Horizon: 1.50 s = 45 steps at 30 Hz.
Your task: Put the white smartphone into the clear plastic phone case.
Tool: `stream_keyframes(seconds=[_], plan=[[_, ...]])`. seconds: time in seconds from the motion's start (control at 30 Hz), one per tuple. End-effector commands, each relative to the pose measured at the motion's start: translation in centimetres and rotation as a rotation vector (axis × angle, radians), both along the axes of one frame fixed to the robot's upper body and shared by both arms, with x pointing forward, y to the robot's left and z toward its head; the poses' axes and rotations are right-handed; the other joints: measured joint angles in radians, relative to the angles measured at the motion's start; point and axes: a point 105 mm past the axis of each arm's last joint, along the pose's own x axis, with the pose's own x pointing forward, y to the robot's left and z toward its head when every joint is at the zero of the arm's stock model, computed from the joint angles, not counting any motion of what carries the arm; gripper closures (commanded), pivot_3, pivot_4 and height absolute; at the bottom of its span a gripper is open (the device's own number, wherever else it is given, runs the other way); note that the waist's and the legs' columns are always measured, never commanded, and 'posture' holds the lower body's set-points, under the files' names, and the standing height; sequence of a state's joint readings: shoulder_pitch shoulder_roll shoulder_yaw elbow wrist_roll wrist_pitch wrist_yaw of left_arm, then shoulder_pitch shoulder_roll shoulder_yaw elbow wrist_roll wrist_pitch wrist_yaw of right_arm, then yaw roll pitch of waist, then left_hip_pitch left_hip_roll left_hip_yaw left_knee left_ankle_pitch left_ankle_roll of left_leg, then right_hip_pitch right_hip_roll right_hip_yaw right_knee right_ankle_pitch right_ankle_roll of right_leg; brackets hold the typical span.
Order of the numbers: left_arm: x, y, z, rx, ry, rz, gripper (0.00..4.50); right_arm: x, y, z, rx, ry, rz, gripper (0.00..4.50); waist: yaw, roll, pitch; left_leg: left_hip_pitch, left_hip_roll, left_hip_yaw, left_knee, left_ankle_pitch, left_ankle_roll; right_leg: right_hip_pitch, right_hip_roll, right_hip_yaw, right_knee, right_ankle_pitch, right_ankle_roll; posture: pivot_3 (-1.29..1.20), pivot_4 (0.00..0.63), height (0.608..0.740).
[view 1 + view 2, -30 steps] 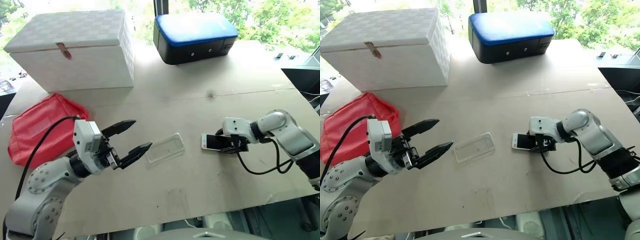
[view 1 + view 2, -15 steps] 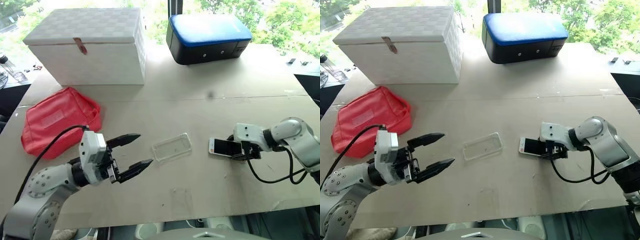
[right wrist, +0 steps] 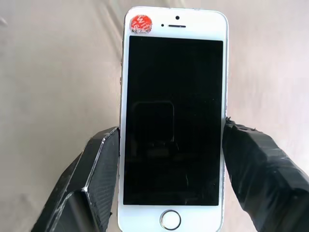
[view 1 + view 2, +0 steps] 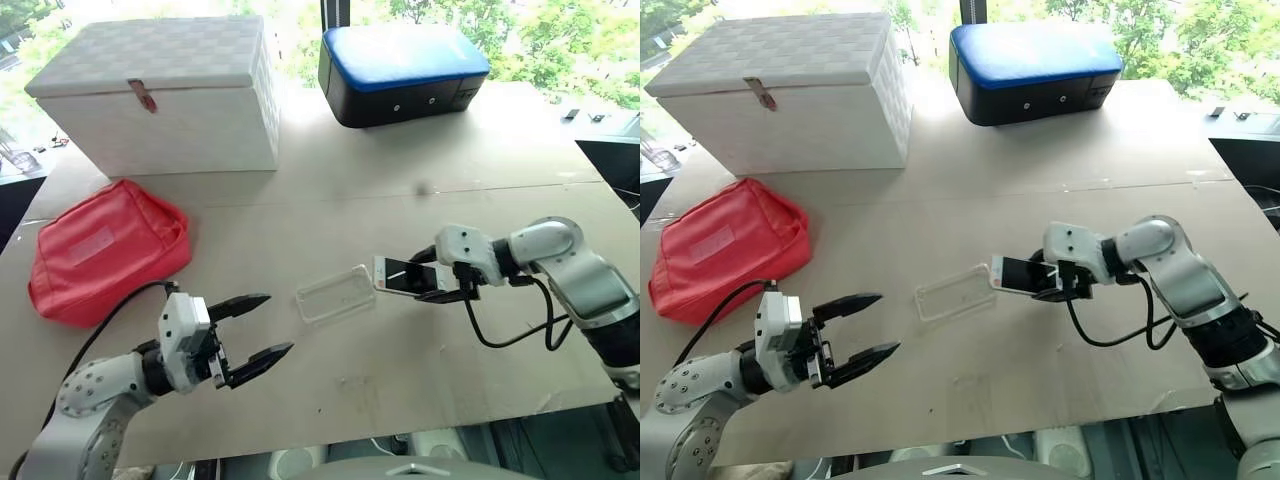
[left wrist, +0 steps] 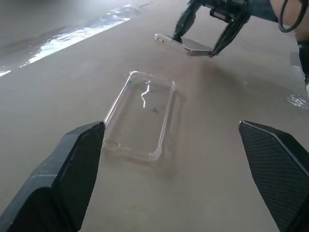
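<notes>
Nearest the front edge of the desk [image 4: 420, 400], the left gripper [image 4: 262, 327] is hovering just above the board with its two black fingers spread wide and nothing between them, its forearm lying low and pointing across toward the middle. Just beyond those fingertips, the thin, transparent, rounded-corner clear plastic phone case [image 4: 335, 294] is lying flat and open-side up near the middle of the desk, untouched.

To its right, the right gripper [image 4: 432, 276] is clamping the small, flat white smartphone [image 4: 404, 276] by its long edges, black screen up, raised off the desk with its free end close beside the case's right end. That arm is reaching in from the right edge, elbow bent, wrist angled downward and leftward.

So the carrying step looks to be in hand. Next, I'd say, the phone needs squaring up over the case and lowering inside its rim, perhaps with the left gripper steadying the shell.
</notes>
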State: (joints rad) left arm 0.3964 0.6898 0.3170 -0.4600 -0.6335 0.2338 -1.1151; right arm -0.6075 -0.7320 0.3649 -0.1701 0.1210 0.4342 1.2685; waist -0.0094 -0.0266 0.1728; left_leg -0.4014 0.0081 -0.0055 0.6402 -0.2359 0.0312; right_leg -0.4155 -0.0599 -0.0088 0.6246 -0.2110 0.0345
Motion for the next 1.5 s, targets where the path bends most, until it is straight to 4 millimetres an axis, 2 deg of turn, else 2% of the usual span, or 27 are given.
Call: stream_keyframes(seconds=[0.03, 0.23, 0.47, 0.93, 1.17, 1.5], plan=[[-0.2, 0.6, 1.6, -0.044, -0.029, -0.028, 0.00, 0.4, 1.6, -0.1, -0.057, -0.053, 0.063, 1.73, 0.004, 0.000, 0.000, 0.000, 0.000, -0.001, 0.000, 0.000, 0.000, 0.000, 0.001, -0.001, 0.000, 0.000, 0.000, 0.00, 0.150, 0.740], [-0.7, 1.0, 1.4, -0.027, -0.038, -0.015, 0.00, 2.1, 3.9, -0.7, -0.158, -0.151, 0.148, 1.73, -0.003, 0.001, 0.001, -0.001, -0.003, 0.002, 0.002, 0.000, 0.000, 0.000, -0.001, 0.001, 0.000, 0.000, 0.000, 0.00, 0.150, 0.740], [-1.4, 0.7, 1.0, -0.043, -0.028, -0.001, 0.00, 1.9, 6.6, -0.7, -0.173, -0.165, 0.237, 1.73, -0.002, 0.001, 0.001, -0.001, -0.001, 0.000, 0.000, 0.000, 0.000, 0.000, 0.001, 0.000, 0.000, 0.000, 0.000, 0.00, 0.150, 0.740], [-1.1, 0.4, 1.0, -0.041, -0.050, 0.001, 0.00, 2.3, 6.2, -3.6, -0.369, -0.202, 0.296, 1.73, -0.004, 0.001, -0.002, 0.004, -0.001, 0.000, 0.002, 0.000, 0.000, 0.002, 0.002, 0.000, 0.002, 0.000, 0.000, 0.00, 0.150, 0.740], [-1.1, 0.4, 1.0, -0.041, -0.054, 0.005, 0.00, 2.9, 6.1, -3.9, -0.403, -0.162, 0.229, 1.73, -0.004, -0.001, -0.005, 0.005, -0.001, 0.000, 0.002, 0.000, 0.000, 0.003, 0.002, 0.000, 0.003, 0.000, 0.000, 0.00, 0.150, 0.740], [-1.2, 0.1, 0.7, -0.047, -0.051, 0.010, 0.00, 2.0, 6.2, -4.0, -0.458, -0.168, 0.307, 1.73, -0.004, -0.001, -0.006, 0.005, -0.001, 0.000, 0.002, 0.000, -0.001, 0.003, 0.001, 0.000, 0.003, 0.000, 0.000, 0.00, 0.150, 0.740]])
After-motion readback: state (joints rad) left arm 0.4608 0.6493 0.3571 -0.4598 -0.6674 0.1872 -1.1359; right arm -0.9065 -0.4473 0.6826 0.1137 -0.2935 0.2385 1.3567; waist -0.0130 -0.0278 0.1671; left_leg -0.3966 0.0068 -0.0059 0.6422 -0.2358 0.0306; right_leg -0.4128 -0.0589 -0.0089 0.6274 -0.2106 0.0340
